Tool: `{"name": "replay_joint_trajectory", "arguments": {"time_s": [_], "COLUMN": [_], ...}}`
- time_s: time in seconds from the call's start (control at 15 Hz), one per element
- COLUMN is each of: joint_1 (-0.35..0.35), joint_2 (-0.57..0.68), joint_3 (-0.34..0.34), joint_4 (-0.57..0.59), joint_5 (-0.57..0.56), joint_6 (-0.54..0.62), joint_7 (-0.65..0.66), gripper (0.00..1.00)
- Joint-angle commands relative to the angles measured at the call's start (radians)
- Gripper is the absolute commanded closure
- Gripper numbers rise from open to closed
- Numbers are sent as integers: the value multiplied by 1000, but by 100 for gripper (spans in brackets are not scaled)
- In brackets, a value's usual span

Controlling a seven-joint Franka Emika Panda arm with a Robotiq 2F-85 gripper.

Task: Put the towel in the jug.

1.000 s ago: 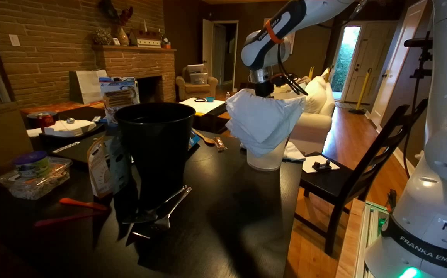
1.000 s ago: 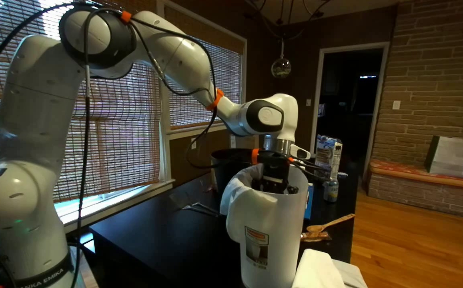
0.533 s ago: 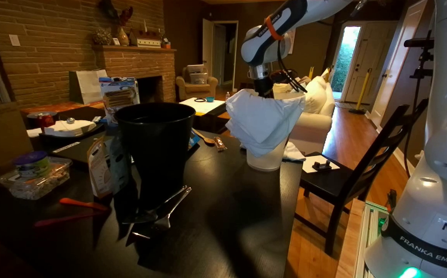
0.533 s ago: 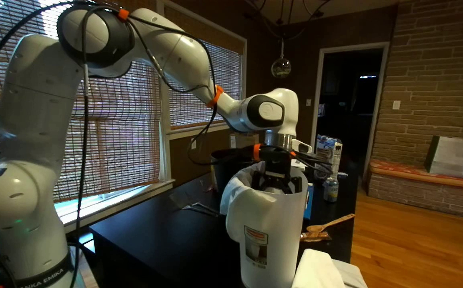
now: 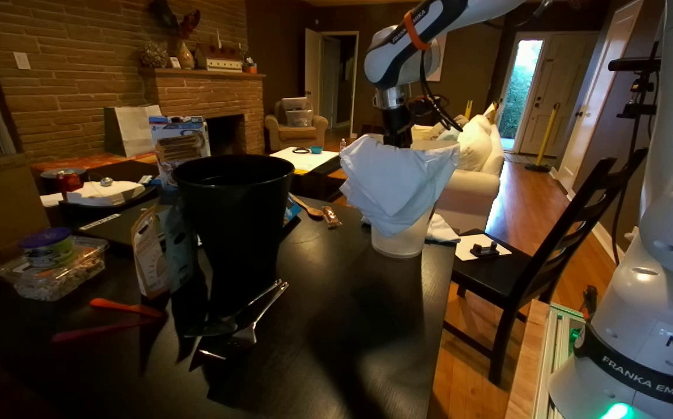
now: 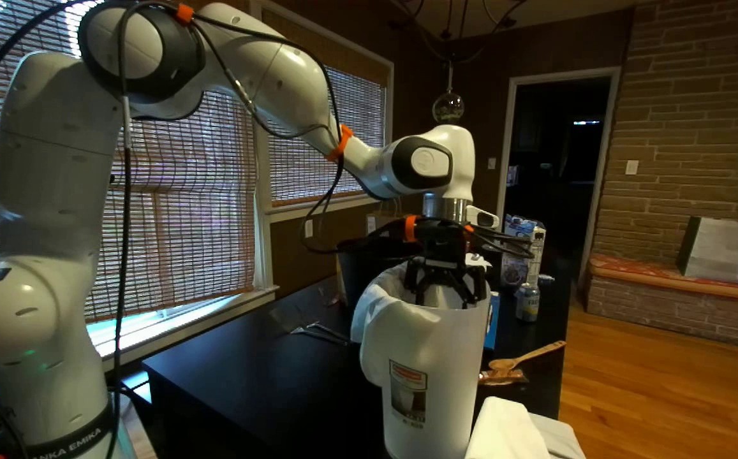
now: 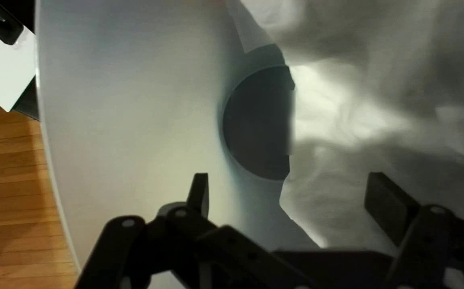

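A brick wall (image 5: 80, 81) stands past the black bench (image 5: 336, 314); the jaws are wide apart in the jug (image 6: 448, 370), near the towel (image 6: 394, 335).

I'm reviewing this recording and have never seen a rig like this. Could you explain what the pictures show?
The white, jointed machine is a robot arm. Two cameras outside it watch from different places; the third, on its wrist, looks down into the white jug. The jug and a black bucket stand on the dark table, where a wooden spoon also lies. A white cloth, probably the towel, hangs over the jug's rim and partly inside; a folded cloth lies beside the jug. The two-fingered gripper stands open at the jug's mouth, apparently holding nothing.
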Motion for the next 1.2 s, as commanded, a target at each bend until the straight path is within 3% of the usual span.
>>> {"name": "replay_joint_trajectory", "arguments": {"time_s": [0.0, 0.53, 1.13], "joint_1": [-5, -2, -1], "joint_2": [-24, -55, -103], "joint_3": [4, 1, 13], "joint_4": [14, 62, 209], "joint_5": [-10, -7, 100], "joint_6": [-15, -33, -201], "joint_7": [-6, 1, -16], "gripper": [0, 0, 0]}}
